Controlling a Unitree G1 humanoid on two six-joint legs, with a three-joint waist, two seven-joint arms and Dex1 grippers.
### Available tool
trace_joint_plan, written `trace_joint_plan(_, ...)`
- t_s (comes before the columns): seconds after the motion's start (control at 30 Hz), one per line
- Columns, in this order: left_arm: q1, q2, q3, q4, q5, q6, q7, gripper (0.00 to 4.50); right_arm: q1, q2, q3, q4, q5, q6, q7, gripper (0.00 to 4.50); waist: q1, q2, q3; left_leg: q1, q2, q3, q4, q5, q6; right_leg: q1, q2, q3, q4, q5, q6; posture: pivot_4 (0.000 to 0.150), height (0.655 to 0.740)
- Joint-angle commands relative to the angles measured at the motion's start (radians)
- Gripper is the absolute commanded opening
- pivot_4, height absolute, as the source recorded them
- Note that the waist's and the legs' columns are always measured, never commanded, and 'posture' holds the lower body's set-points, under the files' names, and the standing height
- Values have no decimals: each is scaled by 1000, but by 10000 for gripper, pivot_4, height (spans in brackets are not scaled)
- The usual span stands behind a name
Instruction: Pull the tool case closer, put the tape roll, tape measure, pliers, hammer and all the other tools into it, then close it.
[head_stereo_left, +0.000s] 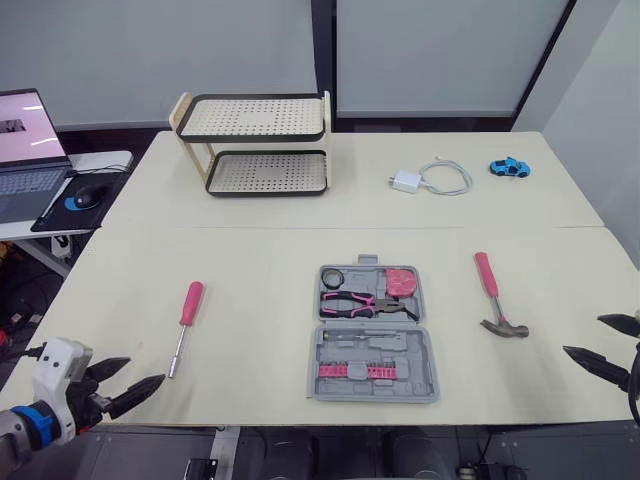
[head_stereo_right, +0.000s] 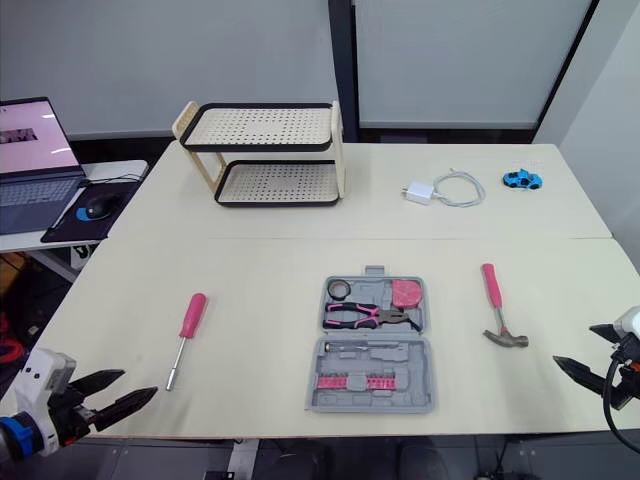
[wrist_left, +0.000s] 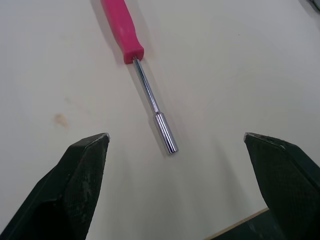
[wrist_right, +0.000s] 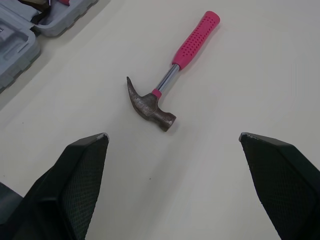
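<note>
The grey hard-plastic tool case (head_stereo_left: 372, 335) lies open at the middle of the pale table (head_stereo_left: 250, 260), near the front edge. In its far half are the black tape roll (head_stereo_left: 332, 277), the pink tape measure (head_stereo_left: 402, 281) and the pink-handled pliers (head_stereo_left: 365, 303).

Two tools lie outside it. The claw hammer with the pink dotted rubber handle (head_stereo_left: 492, 292) lies on the case's right side, head towards me. I judge it head-heavy: the rubber should grip well, but I would take it low on the handle, close to the steel neck, so the head does not swing down. The pink-handled nut driver with the chrome shaft (head_stereo_left: 183, 328) lies well to the left. It looks light, round and apt to roll, and the shaft looks slick, so the handle is the place to take hold.

My right claw (head_stereo_left: 583, 335) hovers wide open and empty just short of the hammer's head. My left claw (head_stereo_left: 145, 371) is likewise spread and empty, just short of the driver's socket tip.

At the table's far side stand a two-tier perforated rack (head_stereo_left: 255, 145), a white charger with its cable (head_stereo_left: 428, 178) and a blue toy car (head_stereo_left: 509, 167).
</note>
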Motion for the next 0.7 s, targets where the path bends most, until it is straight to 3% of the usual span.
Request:
trace_joint_plan(0.03,10,-2,31,-32,-8,-7,5,45000,-24,-12,2,-40,28,20,-16,44833,0,0,0,0,0,0,0,0,0,0,0,0,0,0,0,1500,7400)
trace_joint_plan(0.2,-51,33,-68,-151,12,-65,-59,45000,-101,-2,60,-118,67,173,-114,44833,5,0,0,0,0,0,0,0,0,1,0,0,0,0,0,1500,7400)
trace_joint_plan(0.43,-265,34,-276,-331,-3,-45,-80,45000,-265,59,197,-205,57,361,-346,44833,19,0,0,0,-1,0,1,0,0,1,0,0,-1,0,0,1500,7400)
trace_joint_plan(0.7,-528,6,-494,-460,-70,16,-125,45000,-398,201,368,-79,-65,331,-585,44833,16,1,0,0,-1,0,1,0,0,0,1,1,0,0,0,1500,7400)
